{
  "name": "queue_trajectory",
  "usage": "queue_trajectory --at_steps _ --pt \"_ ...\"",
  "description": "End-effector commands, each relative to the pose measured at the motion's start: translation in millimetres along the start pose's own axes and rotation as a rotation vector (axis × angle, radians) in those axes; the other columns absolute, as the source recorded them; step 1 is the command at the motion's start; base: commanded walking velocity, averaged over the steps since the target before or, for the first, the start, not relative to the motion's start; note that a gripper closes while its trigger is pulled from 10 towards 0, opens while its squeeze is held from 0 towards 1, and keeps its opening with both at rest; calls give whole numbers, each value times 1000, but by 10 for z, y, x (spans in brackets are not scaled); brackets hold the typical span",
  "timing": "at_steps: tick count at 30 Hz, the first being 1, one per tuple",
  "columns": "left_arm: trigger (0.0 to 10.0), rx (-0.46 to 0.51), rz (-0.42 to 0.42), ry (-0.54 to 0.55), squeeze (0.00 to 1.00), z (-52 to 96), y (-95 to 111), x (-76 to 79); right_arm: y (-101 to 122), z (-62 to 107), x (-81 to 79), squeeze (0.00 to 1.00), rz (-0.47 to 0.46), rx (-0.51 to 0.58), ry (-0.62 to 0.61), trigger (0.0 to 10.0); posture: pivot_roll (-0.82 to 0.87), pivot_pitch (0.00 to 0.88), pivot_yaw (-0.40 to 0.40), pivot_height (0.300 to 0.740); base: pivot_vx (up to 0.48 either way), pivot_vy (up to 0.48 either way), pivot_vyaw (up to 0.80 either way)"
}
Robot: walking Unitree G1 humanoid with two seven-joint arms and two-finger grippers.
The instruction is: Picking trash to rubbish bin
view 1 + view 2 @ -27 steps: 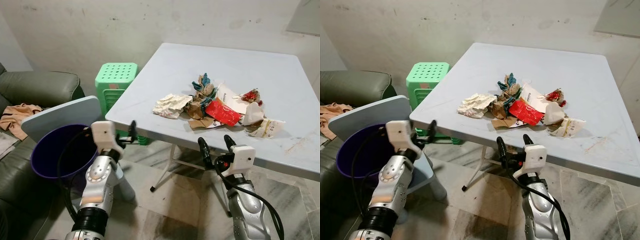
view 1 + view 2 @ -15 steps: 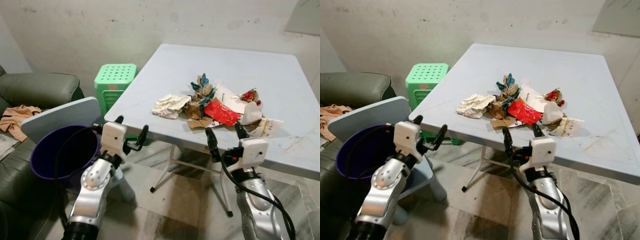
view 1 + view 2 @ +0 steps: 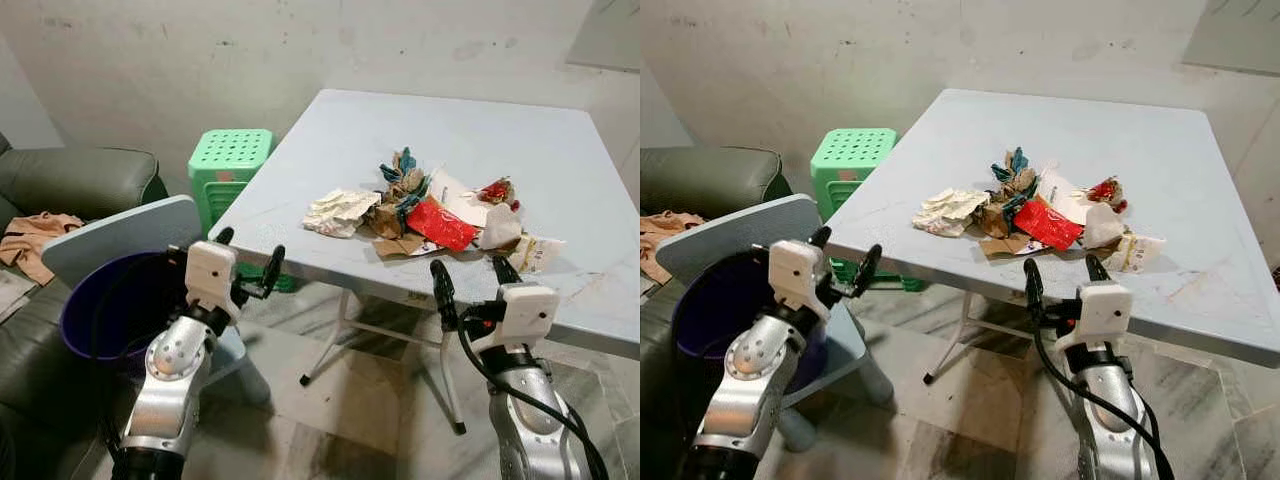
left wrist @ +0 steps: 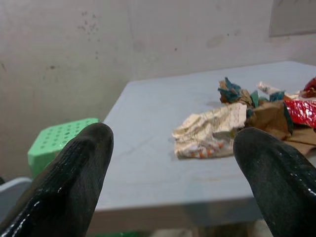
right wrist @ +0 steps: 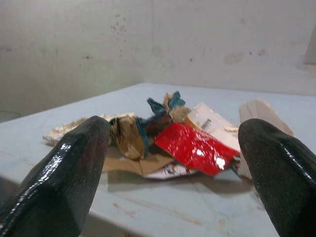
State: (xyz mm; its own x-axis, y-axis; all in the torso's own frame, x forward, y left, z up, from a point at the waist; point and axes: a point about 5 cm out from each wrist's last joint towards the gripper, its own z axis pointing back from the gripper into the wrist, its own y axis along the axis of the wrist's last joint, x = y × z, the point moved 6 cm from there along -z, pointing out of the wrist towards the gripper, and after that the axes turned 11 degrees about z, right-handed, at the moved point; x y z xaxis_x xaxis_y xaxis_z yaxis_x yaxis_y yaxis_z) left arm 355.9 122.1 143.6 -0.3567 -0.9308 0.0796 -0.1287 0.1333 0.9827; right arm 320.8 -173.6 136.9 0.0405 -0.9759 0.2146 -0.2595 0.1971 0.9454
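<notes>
A heap of trash lies on the pale blue table (image 3: 480,130): crumpled white paper (image 3: 340,211), a red wrapper (image 3: 443,224), brown and teal scraps (image 3: 400,185) and a printed wrapper (image 3: 540,252). The purple rubbish bin (image 3: 105,310) stands low at the left, the backrest of a grey-blue chair behind it. My left gripper (image 3: 247,256) hangs open and empty between the bin and the table's near corner, facing the white paper (image 4: 210,131). My right gripper (image 3: 471,283) is open and empty just above the table's front edge, facing the red wrapper (image 5: 195,147).
A green plastic stool (image 3: 230,160) stands beside the table's left edge. A dark green sofa (image 3: 80,180) with an orange cloth (image 3: 35,235) lies at far left. Folding table legs (image 3: 335,340) cross the tiled floor. A stained wall rises behind.
Both grippers have risen at the table's front edge. The right one has also moved right, in front of the pile. The left swung toward the table, then back a little.
</notes>
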Motion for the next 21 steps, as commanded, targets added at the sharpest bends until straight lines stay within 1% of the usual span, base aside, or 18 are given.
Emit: queue_trajectory --at_steps 1,2,7,9,11,15,18,21 --pt "10000 -11 2 21 0 2 -19 -72 19 -30 -7 0 5 0 -3 10000 48 2 51 740 0 0 0" --pt "10000 -12 28 -1 0 -11 -14 -34 46 -43 -36 0 5 5 7 10000 40 8 58 740 0 0 0" --pt "10000 -18 51 -11 0 -19 -17 -2 47 -42 -34 0 5 2 7 10000 40 8 59 740 0 0 0" --pt "10000 -37 38 -3 0 -21 -45 -7 45 -44 -32 0 6 0 5 10000 40 10 60 740 0 0 0" --pt "10000 -36 45 -12 0 -32 -49 8 44 -53 -31 0 6 -1 3 10000 41 9 59 740 0 0 0" --pt "10000 -37 29 -14 0 -47 -45 13 45 -64 -34 0 7 -1 2 10000 41 10 61 740 0 0 0" --pt "10000 -31 1 -29 0 -56 -25 31 47 -71 -42 0 9 -1 2 10000 41 9 61 740 0 0 0" --pt "10000 -35 3 -33 0 -59 -31 37 52 -75 -51 0 11 1 3 10000 41 10 62 740 0 0 0"
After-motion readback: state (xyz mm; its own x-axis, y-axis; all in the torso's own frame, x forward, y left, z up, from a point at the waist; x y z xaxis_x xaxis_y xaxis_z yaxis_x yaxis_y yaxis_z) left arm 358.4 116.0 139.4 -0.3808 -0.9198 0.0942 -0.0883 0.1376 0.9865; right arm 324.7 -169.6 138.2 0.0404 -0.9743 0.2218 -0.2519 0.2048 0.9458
